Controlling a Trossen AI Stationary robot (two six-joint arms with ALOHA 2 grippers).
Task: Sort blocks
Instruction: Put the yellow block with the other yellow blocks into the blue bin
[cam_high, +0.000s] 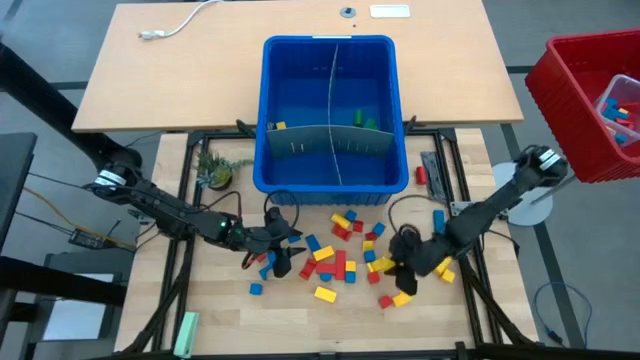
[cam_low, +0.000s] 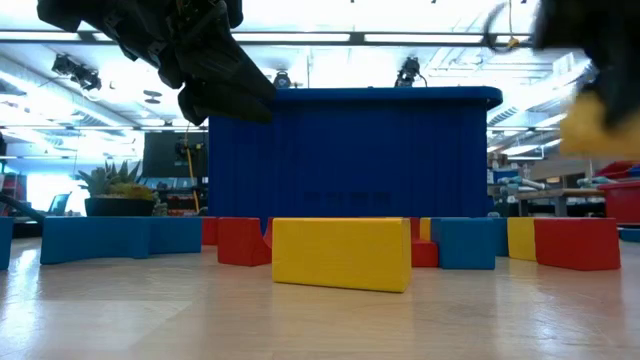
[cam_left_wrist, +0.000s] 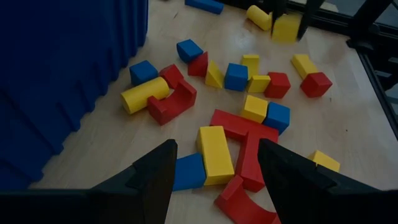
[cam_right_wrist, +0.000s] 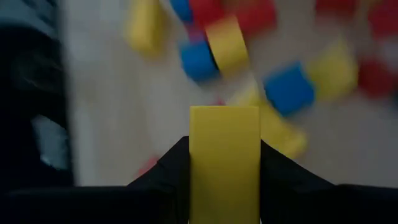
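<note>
Above the tabletop (cam_high: 300, 312), the right gripper (cam_right_wrist: 224, 180) has its jaws clamped on a yellow block (cam_right_wrist: 224, 155) for sorting, while the left gripper (cam_left_wrist: 214, 180) hovers with jaws spread wide over the scattered blocks (cam_left_wrist: 249, 112).

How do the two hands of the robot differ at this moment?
The left hand is open and empty, with its fingers apart above a yellow block lying on the table; the right hand has its fingers pressed on both sides of a yellow block. In the high view the left hand is at the left edge of the block pile, the right hand at its right edge. Both are dark two-finger hands.
</note>
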